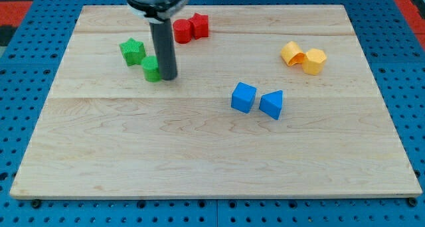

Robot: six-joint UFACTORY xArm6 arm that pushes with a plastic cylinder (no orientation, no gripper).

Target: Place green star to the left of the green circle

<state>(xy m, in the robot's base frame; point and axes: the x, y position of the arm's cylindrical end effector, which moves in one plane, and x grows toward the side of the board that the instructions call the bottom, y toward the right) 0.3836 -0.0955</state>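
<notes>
The green star [132,51] lies at the upper left of the wooden board [212,154]. The green circle [151,68] lies just below and to the right of the star, close to it. My tip [167,76] stands right against the circle's right side, and the rod partly hides that block. The star is up and to the left of my tip.
Two red blocks [190,27] lie together near the top edge, right of the rod. A blue cube [244,97] and a blue triangle [271,104] lie at the centre right. Two yellow blocks [303,56] lie at the upper right.
</notes>
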